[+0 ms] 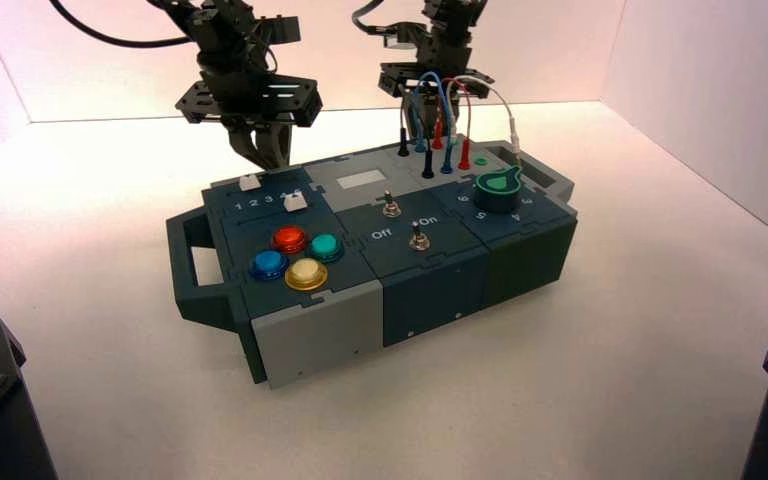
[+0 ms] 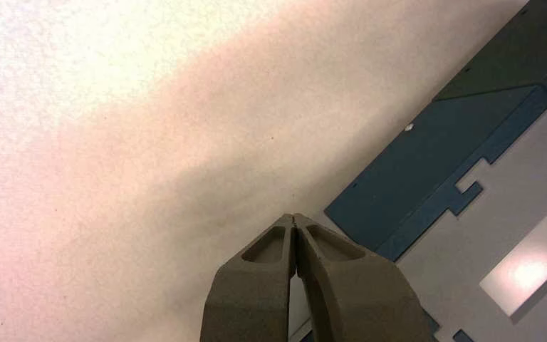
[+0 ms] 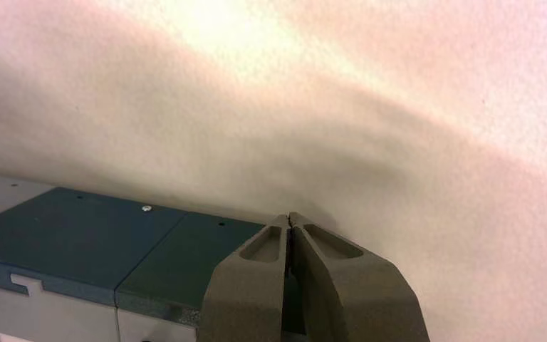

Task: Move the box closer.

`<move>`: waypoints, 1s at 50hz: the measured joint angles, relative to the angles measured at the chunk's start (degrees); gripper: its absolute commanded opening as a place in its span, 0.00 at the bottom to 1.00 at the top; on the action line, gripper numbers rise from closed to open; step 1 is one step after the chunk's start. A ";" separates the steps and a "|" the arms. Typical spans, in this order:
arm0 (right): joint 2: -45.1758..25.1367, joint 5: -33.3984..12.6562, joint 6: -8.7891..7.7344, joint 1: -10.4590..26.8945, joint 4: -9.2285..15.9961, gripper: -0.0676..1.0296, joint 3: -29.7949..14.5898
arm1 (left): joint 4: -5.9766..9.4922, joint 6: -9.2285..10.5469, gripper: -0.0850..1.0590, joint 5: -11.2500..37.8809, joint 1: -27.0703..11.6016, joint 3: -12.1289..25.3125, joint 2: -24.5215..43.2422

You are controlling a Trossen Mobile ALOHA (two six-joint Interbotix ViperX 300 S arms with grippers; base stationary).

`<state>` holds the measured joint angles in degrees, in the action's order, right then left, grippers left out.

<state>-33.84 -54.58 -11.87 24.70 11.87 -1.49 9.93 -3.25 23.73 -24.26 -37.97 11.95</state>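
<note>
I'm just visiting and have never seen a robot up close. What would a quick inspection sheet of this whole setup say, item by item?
Surface: pale white table, bare around the box.
Job's things: the box stands turned at an angle, with four coloured buttons, two toggle switches and a green dial on top and a handle on its left end.
Clutter: nothing seen.
Grippers: left gripper shut, behind the box's far left edge; right gripper shut, behind the far right edge.
Cables: looped plug wires on the box; black cable on the left arm.
Surroundings: plain white walls.
</note>
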 measured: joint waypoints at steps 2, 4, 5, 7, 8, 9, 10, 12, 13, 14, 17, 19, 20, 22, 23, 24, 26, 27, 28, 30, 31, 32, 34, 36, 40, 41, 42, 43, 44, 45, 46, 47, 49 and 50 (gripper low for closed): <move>0.53 0.00 0.18 -0.09 0.00 0.04 0.53 | 0.00 -0.09 0.05 0.70 -0.09 0.26 0.00; 0.97 0.00 0.18 -0.09 0.00 0.04 1.05 | 0.00 -0.18 0.05 1.23 -0.26 0.44 0.00; 1.32 0.00 0.18 -0.09 0.00 0.04 1.32 | -0.09 -0.18 0.05 1.49 -0.35 0.62 0.00; 1.76 0.00 0.18 0.00 0.00 0.04 1.76 | -0.09 -0.26 0.05 1.76 -0.53 0.79 0.00; 2.46 0.00 0.18 0.00 0.00 0.04 2.37 | -0.18 -0.26 0.05 1.93 -0.79 0.88 0.00; 2.81 0.00 0.09 0.00 0.00 0.04 2.64 | -0.18 -0.26 0.05 2.20 -0.97 0.97 -0.09; 3.25 0.00 0.09 0.00 0.09 0.04 2.90 | -0.26 -0.26 0.05 2.29 -1.05 1.05 -0.09; 3.87 0.00 0.09 0.00 0.00 0.04 3.60 | -0.26 -0.26 0.05 2.46 -1.14 1.14 -0.09; 3.87 0.00 0.09 0.00 0.00 0.04 3.60 | -0.18 -0.26 0.05 2.64 -1.32 1.14 -0.09; 4.22 0.00 0.18 0.00 0.00 0.04 3.96 | -0.18 -0.26 0.05 2.72 -1.41 1.14 -0.09; 5.27 0.00 0.18 0.00 0.09 0.04 5.10 | -0.26 -0.35 0.05 3.16 -1.58 1.23 -0.18; 5.80 0.00 0.18 0.00 0.00 0.04 5.63 | -0.26 -0.35 0.05 3.52 -1.67 1.23 -0.18; 5.98 0.00 0.18 0.00 0.00 0.04 5.89 | -0.18 -0.44 0.05 3.60 -1.76 1.23 -0.18; 6.33 0.00 0.18 -0.09 0.09 0.04 6.50 | -0.18 -0.44 0.05 3.87 -1.85 1.32 -0.18; 6.42 0.00 0.18 -0.09 0.09 0.04 6.59 | -0.26 -0.53 0.05 4.04 -1.85 1.32 -0.09; 6.59 0.00 0.18 0.00 0.09 0.04 6.86 | -0.18 -0.53 0.05 4.04 -1.85 1.32 -0.09; 6.77 0.00 0.18 0.00 0.09 0.04 7.29 | -0.26 -0.53 0.05 4.31 -1.93 1.23 -0.18; 6.77 0.00 0.18 0.00 0.09 0.04 7.29 | -0.26 -0.53 0.05 4.31 -1.93 1.23 -0.18; 7.12 0.00 0.18 -0.09 0.09 0.04 7.91 | -0.18 -0.70 0.05 4.57 -2.11 1.32 -0.18; 7.12 0.00 0.18 -0.09 0.09 0.04 8.00 | -0.18 -0.79 0.05 4.75 -2.11 1.32 -0.09; 7.21 0.09 0.26 -0.09 0.18 0.04 8.35 | -0.18 -0.97 0.05 4.92 -2.02 1.14 -0.09; 7.21 0.09 0.26 -0.09 0.18 0.04 8.53 | -0.18 -1.05 0.05 5.01 -2.02 1.14 -0.18; 7.21 0.18 0.26 0.00 0.44 0.04 8.96 | -0.26 -1.32 0.05 5.10 -2.11 0.97 -0.09; 7.21 0.26 0.26 -0.09 0.53 0.04 9.40 | -0.18 -1.49 0.05 5.27 -2.02 0.79 -0.18; 7.21 0.44 0.18 -0.09 0.70 0.04 10.46 | -0.26 -1.76 0.05 5.63 -2.11 0.53 0.00; 7.21 0.44 0.18 -0.09 0.79 0.04 10.63 | -0.18 -1.93 0.05 5.80 -2.11 0.44 0.18; 7.21 0.53 0.26 0.00 0.88 0.04 11.16 | -0.18 -2.11 0.05 5.98 -2.11 0.44 0.26; 7.21 0.62 0.26 0.00 0.97 0.04 11.51 | -0.18 -2.20 0.05 6.24 -2.02 0.35 0.35; 7.21 0.70 0.18 0.00 1.14 0.04 11.87 | -0.18 -2.46 0.05 6.42 -2.11 0.35 0.44; 7.21 0.70 0.18 0.00 1.14 0.04 11.87 | -0.18 -2.46 0.05 6.42 -2.11 0.35 0.44; 7.21 0.88 0.18 0.00 1.32 0.04 12.48 | -0.18 -2.64 0.05 6.77 -2.11 0.35 0.53; 7.21 0.88 0.26 -0.09 1.49 0.04 12.74 | -0.18 -2.81 0.05 6.94 -2.11 0.35 0.62; 7.21 0.88 0.18 -0.09 1.58 0.04 13.27 | -0.26 -2.90 0.05 7.12 -2.20 0.35 0.70; 7.21 0.97 0.26 -0.09 1.58 0.04 13.54 | -0.18 -2.99 0.05 7.29 -2.20 0.35 0.79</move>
<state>-26.63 -53.61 -11.60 24.61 13.45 12.04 9.76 -6.24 31.03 -26.46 -37.62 12.74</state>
